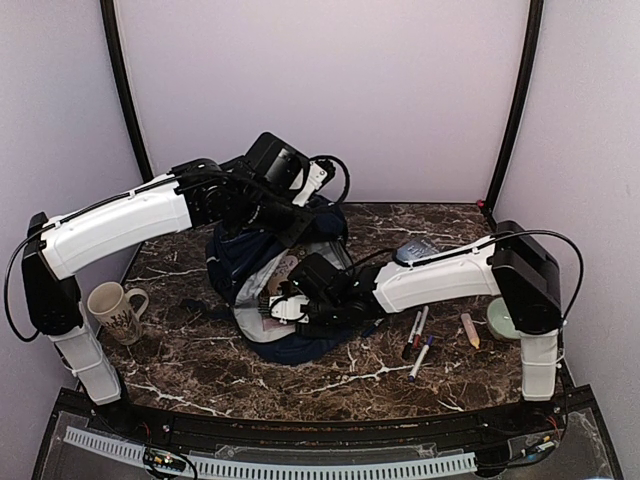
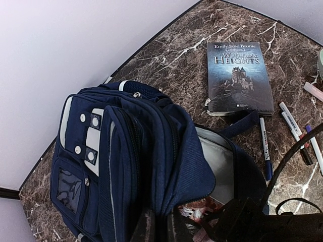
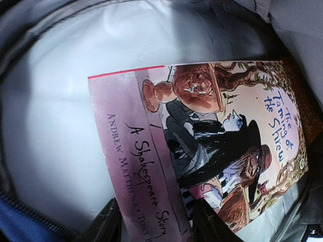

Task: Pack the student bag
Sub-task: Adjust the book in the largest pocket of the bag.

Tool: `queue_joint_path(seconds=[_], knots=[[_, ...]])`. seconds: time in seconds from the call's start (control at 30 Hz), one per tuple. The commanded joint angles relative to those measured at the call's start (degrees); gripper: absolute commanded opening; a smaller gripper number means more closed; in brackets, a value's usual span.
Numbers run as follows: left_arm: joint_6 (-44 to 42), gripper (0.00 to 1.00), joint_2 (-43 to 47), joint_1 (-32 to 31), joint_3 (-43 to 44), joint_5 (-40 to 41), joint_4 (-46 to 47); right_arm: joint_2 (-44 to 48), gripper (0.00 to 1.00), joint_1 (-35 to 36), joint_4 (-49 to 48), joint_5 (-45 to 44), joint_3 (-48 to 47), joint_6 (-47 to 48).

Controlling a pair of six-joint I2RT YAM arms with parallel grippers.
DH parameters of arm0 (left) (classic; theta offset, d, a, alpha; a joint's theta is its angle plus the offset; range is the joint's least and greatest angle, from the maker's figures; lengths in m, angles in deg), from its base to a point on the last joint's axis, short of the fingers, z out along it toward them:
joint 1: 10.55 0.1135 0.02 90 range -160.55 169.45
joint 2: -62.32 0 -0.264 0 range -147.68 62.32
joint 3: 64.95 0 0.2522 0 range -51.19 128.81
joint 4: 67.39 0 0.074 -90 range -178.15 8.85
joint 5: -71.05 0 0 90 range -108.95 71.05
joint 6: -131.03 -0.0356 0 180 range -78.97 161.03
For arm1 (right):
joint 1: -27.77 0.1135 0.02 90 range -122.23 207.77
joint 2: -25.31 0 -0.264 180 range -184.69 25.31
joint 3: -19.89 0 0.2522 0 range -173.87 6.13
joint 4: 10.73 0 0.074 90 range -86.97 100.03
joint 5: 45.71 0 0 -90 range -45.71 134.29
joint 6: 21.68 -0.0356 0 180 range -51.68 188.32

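Observation:
The student bag, navy blue, lies on the marble table with its main compartment open. My left gripper is shut on the bag's upper flap and holds it up. In the left wrist view its fingertips pinch the navy fabric at the bottom edge. My right gripper reaches into the opening. In the right wrist view its fingers stand apart, one on each side of the lower end of a picture book. The book rests flat on the bag's pale grey lining.
A dark paperback lies on the table beyond the bag. Several markers and pens lie to the right, with a pinkish stick and a pale green round thing beside them. A white mug stands at the left.

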Motion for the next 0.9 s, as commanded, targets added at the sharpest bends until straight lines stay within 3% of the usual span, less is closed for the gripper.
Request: queue_joint_path(seconds=[0.0,0.2,0.63,0.87], knots=[[1.0,0.0,5.2,-0.4,0.6,-0.9,5.1,-1.4,0.46,-0.3,-6.6,-6.9,-1.5,1.9],[1.2,0.0,5.0,-0.7,0.6,-2.0,5.4,-3.1,0.41,-1.8,-12.3,-9.8,-2.8,5.4],[1.8,0.0,5.0,-1.3,-0.5,-3.7,5.4,-7.8,0.4,-4.2,-23.3,-10.7,-5.9,4.9],[2.0,0.0,5.7,-1.4,-1.9,-4.3,5.6,-10.4,0.4,-4.2,-22.6,-11.6,-8.4,3.7]])
